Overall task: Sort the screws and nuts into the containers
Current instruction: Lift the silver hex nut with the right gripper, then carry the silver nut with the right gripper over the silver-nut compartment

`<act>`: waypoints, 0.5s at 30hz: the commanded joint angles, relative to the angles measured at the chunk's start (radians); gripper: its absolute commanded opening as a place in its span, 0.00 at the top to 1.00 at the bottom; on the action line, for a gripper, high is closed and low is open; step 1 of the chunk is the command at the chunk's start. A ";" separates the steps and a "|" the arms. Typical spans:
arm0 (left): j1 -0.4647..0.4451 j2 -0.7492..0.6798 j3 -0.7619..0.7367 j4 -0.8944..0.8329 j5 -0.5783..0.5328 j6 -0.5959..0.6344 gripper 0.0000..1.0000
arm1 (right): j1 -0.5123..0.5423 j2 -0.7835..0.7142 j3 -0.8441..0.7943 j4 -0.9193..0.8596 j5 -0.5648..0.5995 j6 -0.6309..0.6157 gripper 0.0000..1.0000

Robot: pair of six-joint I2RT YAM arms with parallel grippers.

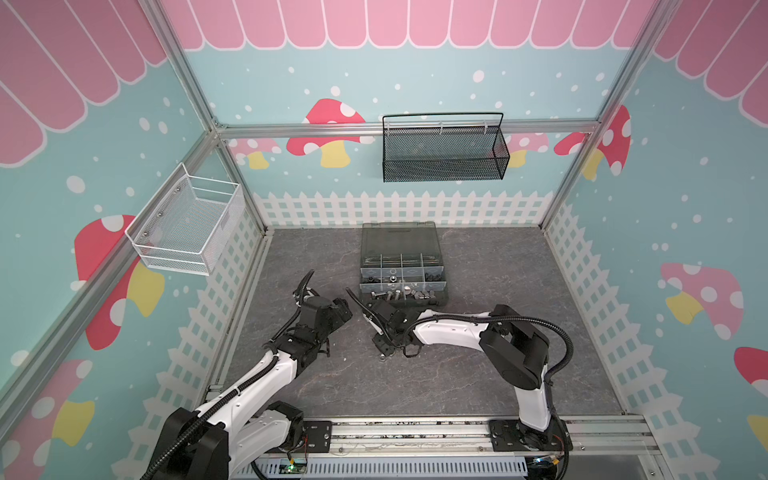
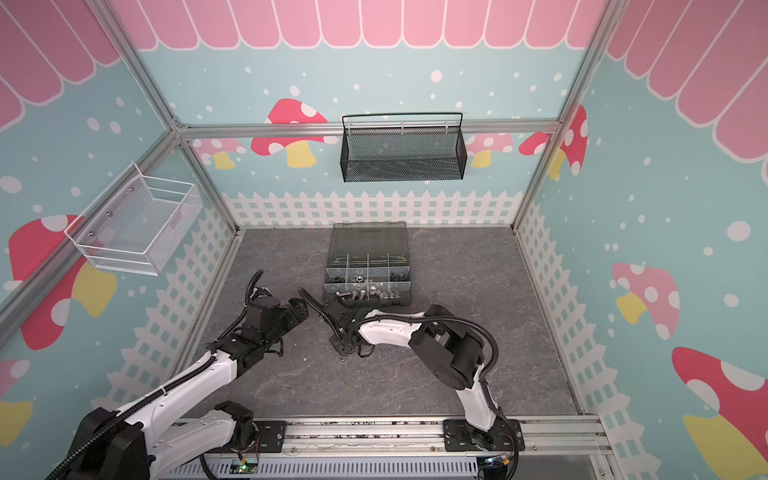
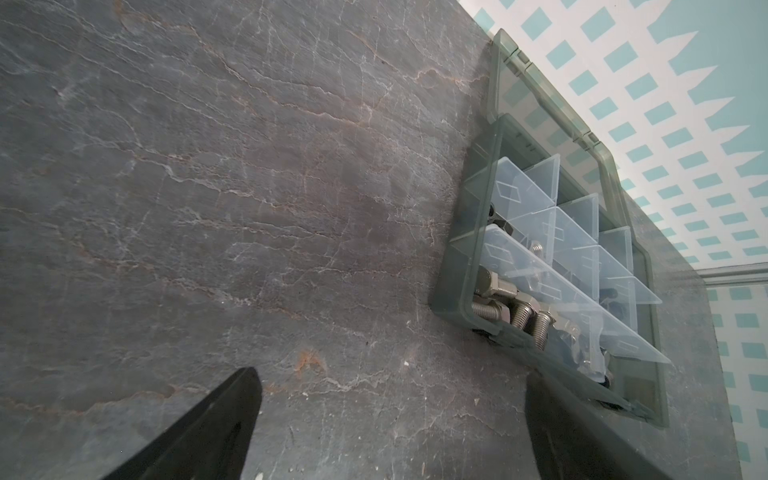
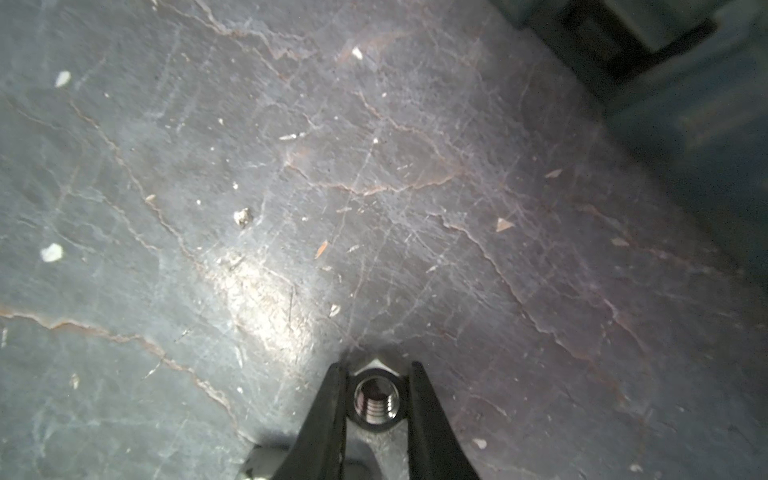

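At the grey marbled tabletop (image 4: pixel 208 166), your right gripper (image 4: pixel 377 370) is clamped on a shiny silver hex nut (image 4: pixel 376 403); your left gripper (image 3: pixel 390 399) stands wide apart.

Hanging black mesh basket (image 1: pixel 444 153), white wire basket (image 1: pixel 187 232)

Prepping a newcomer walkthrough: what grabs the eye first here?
The right gripper, low over the middle of the grey table, pinches a silver hex nut. Behind it, the open organiser case holds silver screws in its front-left compartment. The left gripper hangs open beside the case.
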 commanded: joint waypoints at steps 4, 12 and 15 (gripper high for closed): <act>0.006 -0.003 -0.002 0.006 0.000 -0.020 0.00 | -0.001 -0.046 -0.017 -0.040 0.011 0.017 1.00; 0.005 -0.003 -0.003 0.006 -0.003 -0.019 0.00 | -0.008 -0.063 -0.018 -0.041 0.034 0.031 1.00; 0.006 -0.002 -0.003 0.008 0.000 -0.019 0.00 | -0.017 -0.081 -0.014 -0.041 0.051 0.038 1.00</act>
